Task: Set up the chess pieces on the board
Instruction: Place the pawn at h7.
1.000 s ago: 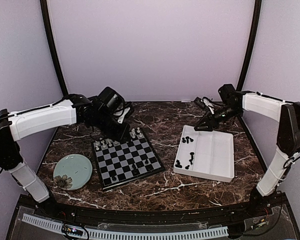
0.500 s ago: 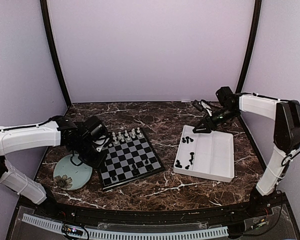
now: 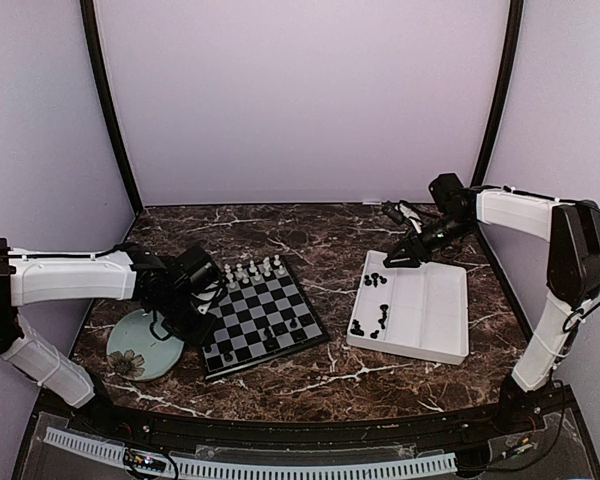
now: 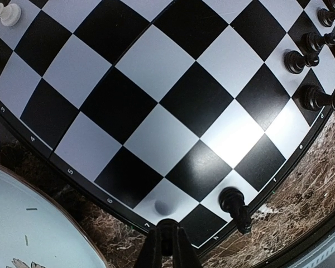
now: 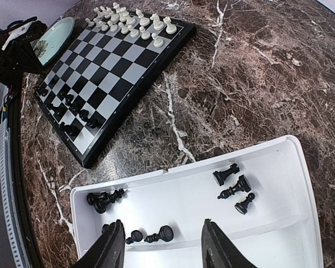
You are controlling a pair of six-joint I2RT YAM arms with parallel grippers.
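Left gripper (image 4: 166, 237) – fingers closed on a black chess piece, tips over the black border of the board (image 4: 156, 111), beside the green plate (image 4: 28, 223). A black pawn (image 4: 234, 204) stands just to their right in the wrist view.

Right gripper (image 5: 163, 245) – fingers spread, hanging above the white tray (image 5: 184, 206). Loose black chess pieces (image 5: 233, 187) lie there, some between the fingers and some beyond. White pieces (image 3: 252, 270) line the board's far edge.

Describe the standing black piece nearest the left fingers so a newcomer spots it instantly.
Find the board between the plate and the tray. Go to its near corner on the plate side: the piece is upright on a light square in the edge row. It stands alone, while the other black pieces bunch further along that edge.
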